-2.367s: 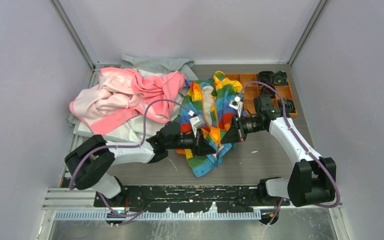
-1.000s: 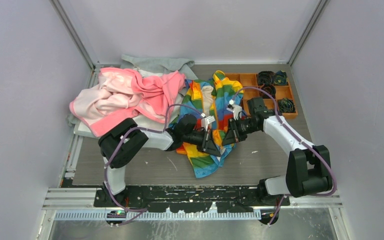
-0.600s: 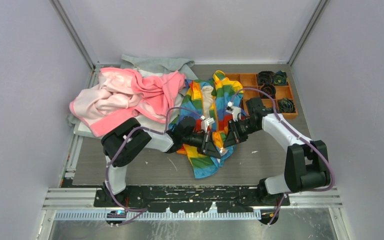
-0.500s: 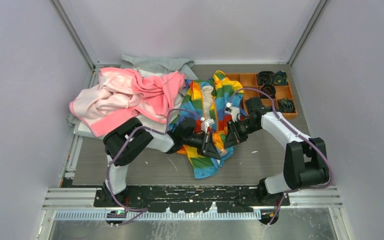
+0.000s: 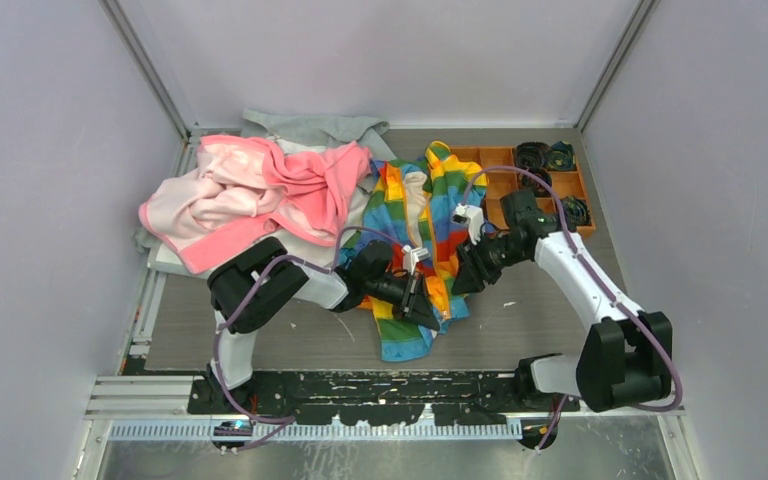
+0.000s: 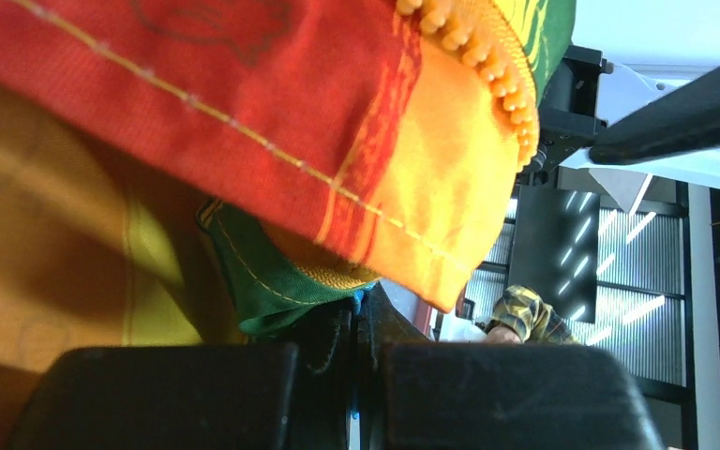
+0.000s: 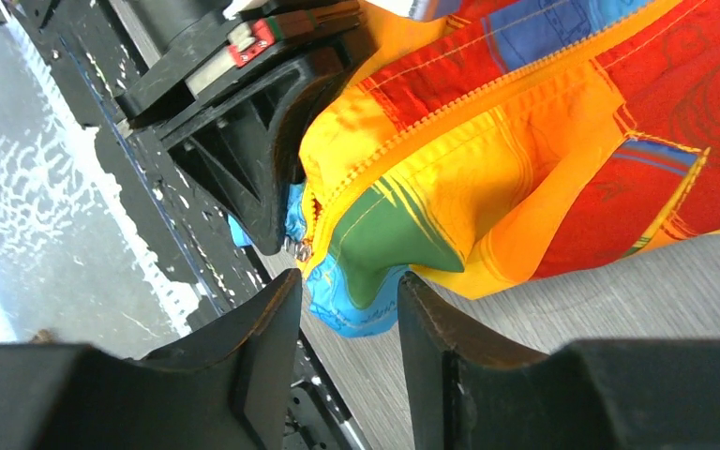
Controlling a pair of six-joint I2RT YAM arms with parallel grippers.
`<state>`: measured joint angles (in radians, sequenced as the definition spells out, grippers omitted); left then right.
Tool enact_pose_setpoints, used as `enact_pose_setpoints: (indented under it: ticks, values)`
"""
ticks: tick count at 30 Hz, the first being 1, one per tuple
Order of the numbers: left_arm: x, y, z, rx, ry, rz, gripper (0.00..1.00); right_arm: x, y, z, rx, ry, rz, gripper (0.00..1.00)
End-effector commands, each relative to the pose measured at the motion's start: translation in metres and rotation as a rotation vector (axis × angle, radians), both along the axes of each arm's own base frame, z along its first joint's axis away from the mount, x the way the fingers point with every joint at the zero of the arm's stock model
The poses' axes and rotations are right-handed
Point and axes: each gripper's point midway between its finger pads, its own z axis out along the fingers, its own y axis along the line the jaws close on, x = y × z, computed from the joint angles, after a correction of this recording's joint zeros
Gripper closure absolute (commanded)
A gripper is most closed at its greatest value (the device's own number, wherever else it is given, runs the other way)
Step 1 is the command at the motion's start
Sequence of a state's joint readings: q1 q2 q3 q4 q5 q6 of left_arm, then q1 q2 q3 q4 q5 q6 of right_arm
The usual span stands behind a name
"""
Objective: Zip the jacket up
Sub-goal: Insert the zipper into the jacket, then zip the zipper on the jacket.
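The rainbow-striped jacket (image 5: 407,212) lies open in the middle of the table, cream lining showing. My left gripper (image 5: 428,308) is at its lower front edge, and in the left wrist view this gripper (image 6: 361,323) is shut on the green and blue hem of the jacket (image 6: 244,141), with orange zipper teeth (image 6: 473,47) above. My right gripper (image 5: 462,280) is just right of that spot. In the right wrist view it (image 7: 345,283) is open, the jacket's blue corner (image 7: 352,305) loose at its tips. The metal zipper slider (image 7: 298,247) hangs beside the left gripper's black fingers (image 7: 258,192).
A crumpled pink garment (image 5: 250,190) lies at the left, over a grey garment (image 5: 310,128) at the back. An orange compartment tray (image 5: 508,158) with dark rolled items stands at the back right. Bare grey tabletop (image 5: 530,320) runs along the front, bounded by the black rail.
My right gripper has opened, let go of the jacket's zipper edge and come down a little. The left gripper has shifted slightly toward the front, still clamped on the hem.
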<state>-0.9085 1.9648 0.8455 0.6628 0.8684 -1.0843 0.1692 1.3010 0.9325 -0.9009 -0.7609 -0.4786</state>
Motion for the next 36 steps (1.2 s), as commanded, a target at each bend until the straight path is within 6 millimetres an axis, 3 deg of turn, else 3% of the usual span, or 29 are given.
enact_pose_setpoints:
  ticks: [1, 7, 10, 12, 17, 24, 28, 33, 36]
  values:
    - [-0.009, 0.0, 0.018, -0.047, 0.002, -0.044, 1.0, -0.005, -0.007, 0.033, -0.02, -0.167, 0.118, 0.5]
    - [-0.013, 0.0, 0.024, -0.056, 0.009, -0.057, 1.0, -0.038, -0.009, 0.059, 0.023, -0.334, 0.434, 0.39]
    - [-0.017, 0.0, 0.026, -0.062, 0.012, -0.069, 1.0, -0.064, -0.006, 0.063, 0.102, -0.41, 0.659, 0.26]
    - [-0.018, 0.0, 0.027, -0.064, 0.012, -0.072, 1.0, -0.073, -0.003, 0.061, 0.156, -0.473, 0.789, 0.23]
    - [-0.02, 0.001, 0.027, -0.066, 0.018, -0.078, 1.0, -0.074, 0.007, 0.059, 0.191, -0.563, 0.944, 0.29]
    - [-0.02, -0.003, 0.026, -0.072, 0.031, -0.086, 1.0, -0.057, -0.014, 0.068, -0.013, -0.683, 1.105, 0.29]
    - [-0.021, -0.005, 0.026, -0.086, 0.038, -0.087, 1.0, -0.072, -0.013, 0.065, -0.033, -0.8, 1.221, 0.28]
    - [-0.023, -0.009, 0.027, -0.104, 0.044, -0.094, 1.0, -0.098, -0.003, 0.051, 0.024, -0.886, 1.284, 0.38]
    - [-0.024, -0.008, 0.027, -0.108, 0.049, -0.102, 1.0, -0.098, 0.004, 0.039, 0.015, -0.983, 1.272, 0.38]
